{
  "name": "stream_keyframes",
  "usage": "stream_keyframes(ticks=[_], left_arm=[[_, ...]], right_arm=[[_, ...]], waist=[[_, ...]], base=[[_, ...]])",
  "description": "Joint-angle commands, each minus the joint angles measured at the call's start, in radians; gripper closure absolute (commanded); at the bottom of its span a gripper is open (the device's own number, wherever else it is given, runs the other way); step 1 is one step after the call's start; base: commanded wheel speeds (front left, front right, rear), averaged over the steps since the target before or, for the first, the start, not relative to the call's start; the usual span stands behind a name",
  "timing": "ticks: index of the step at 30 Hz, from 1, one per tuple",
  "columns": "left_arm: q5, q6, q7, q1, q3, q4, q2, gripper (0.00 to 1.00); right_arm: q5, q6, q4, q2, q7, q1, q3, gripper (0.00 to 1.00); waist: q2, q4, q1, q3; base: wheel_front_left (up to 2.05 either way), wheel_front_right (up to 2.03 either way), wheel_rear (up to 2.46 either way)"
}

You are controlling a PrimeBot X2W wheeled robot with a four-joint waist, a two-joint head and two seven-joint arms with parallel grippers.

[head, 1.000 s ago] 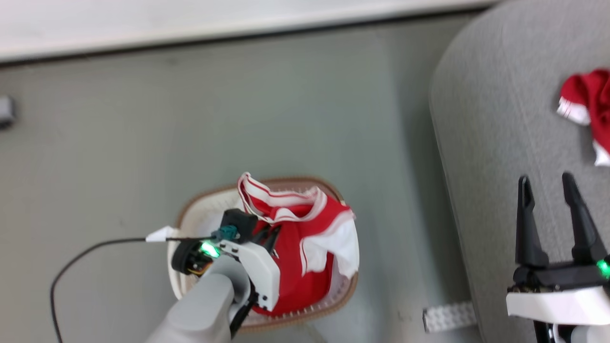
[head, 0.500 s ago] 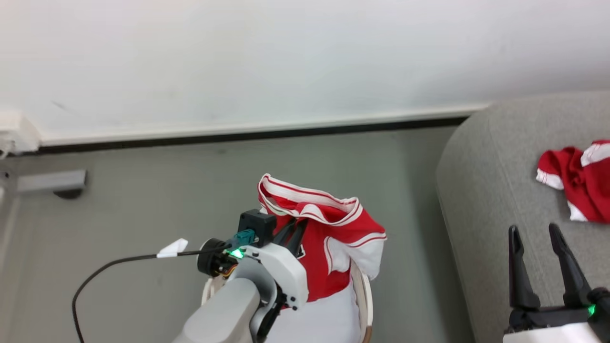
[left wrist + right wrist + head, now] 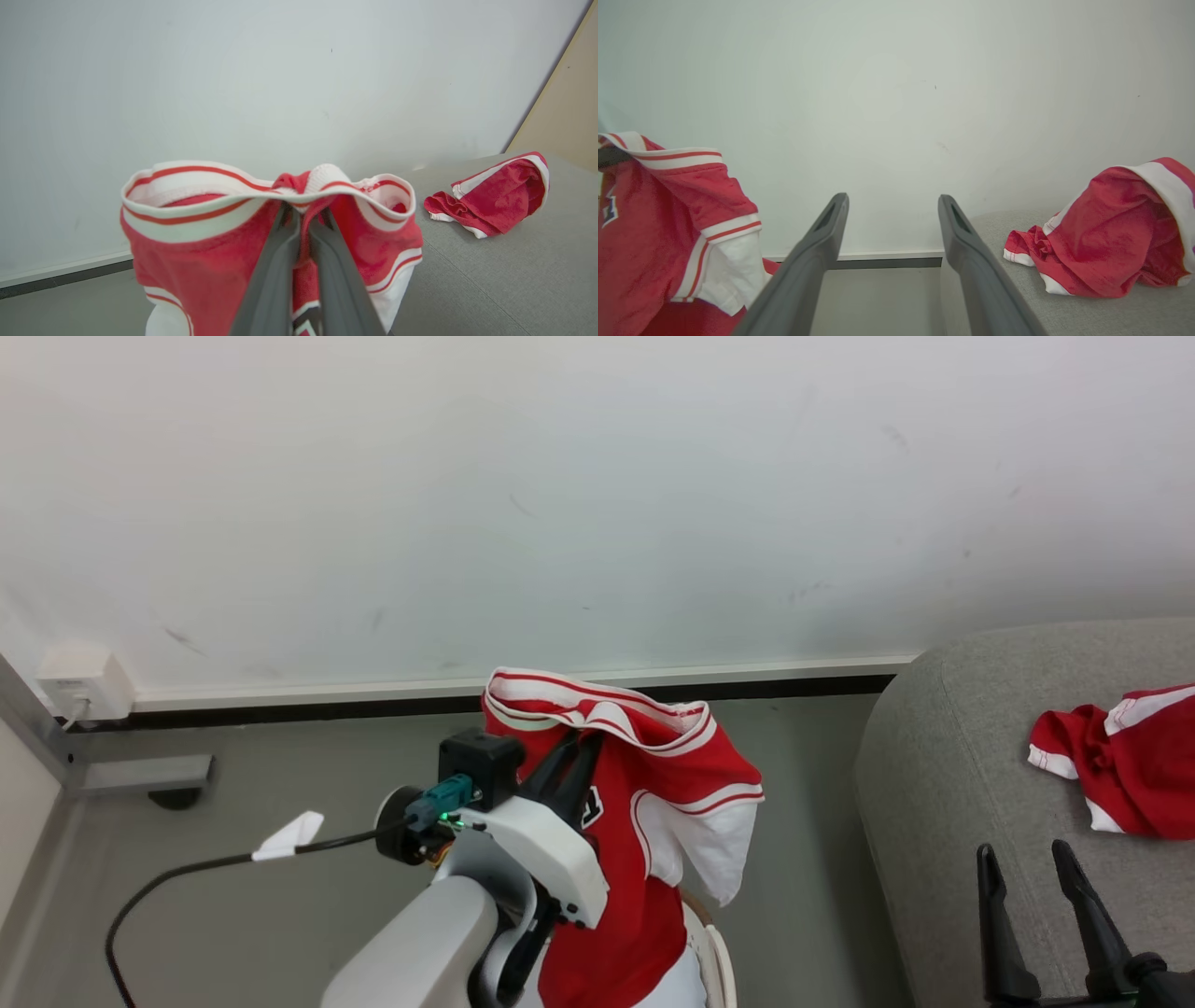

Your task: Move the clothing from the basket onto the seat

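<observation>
Head view. The left gripper (image 3: pixel 577 747) is at centre frame, fingers pressed together on a fold of cloth just under the striped collar of a red garment (image 3: pixel 691 775). The left wrist view agrees: two dark fingers nearly touching, red fabric bunched between them.

The garment hangs from the pinch, long axis 12 to 6 o'clock. Its collar band sprawls 9 to 3 across the fingertips, and a white sleeve droops at 4 o'clock from the grip. The hem runs off the bottom edge, so I cannot tell whether it is clear of the basket (image 3: pixel 714 957). A sliver of the basket's pale rim shows at 6 o'clock below the cloth.

The seat (image 3: pixel 952 756) lies at 3 o'clock from the left gripper, apart from the hanging cloth, with bare floor (image 3: pixel 812 821) between. A second garment (image 3: pixel 1134 761), red, already lies crumpled on it.

The right gripper (image 3: pixel 1020 851) is at 4 o'clock, low over the seat, fingers spread wide and holding nothing. It is the nearer arm to the seat, but the left has the load.

Judgement: the carry goes toward 3 o'clock, high enough for the tail to clear the seat's rounded edge.

Writing: a small white-and-dark chest patch (image 3: pixel 590 810) sits beside the left fingers, half hidden and not readable. No other labels made out.
</observation>
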Motion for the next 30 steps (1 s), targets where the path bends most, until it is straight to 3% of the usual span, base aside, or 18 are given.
stream_keyframes(ticks=[1,13,23,30], left_arm=[[-0.002,0.007,0.007,0.018,0.005,-0.025,0.015,1.00],[0.001,0.082,0.102,0.081,0.007,-0.306,0.098,1.00],[0.002,0.097,0.135,0.098,-0.014,-0.398,0.106,1.00],[0.002,0.084,0.156,0.094,-0.043,-0.431,0.096,1.00]], right_arm=[[0.001,0.000,0.001,-0.001,0.001,0.018,0.006,0.00],[0.002,0.000,-0.025,-0.016,0.001,0.015,0.097,0.00],[0.084,0.000,-0.019,-0.197,0.001,-0.097,0.350,0.00],[0.124,0.000,0.093,-0.261,0.002,-0.209,0.491,0.00]], waist=[[-0.0001,0.003,0.0003,-0.008],[-0.0001,0.016,0.0003,-0.029],[-0.0001,0.013,0.0003,-0.020],[-0.0001,0.028,0.0003,-0.019]], base=[[0.00,0.00,0.00],[0.00,0.00,0.00],[0.00,0.00,0.00],[0.00,0.00,0.00]])
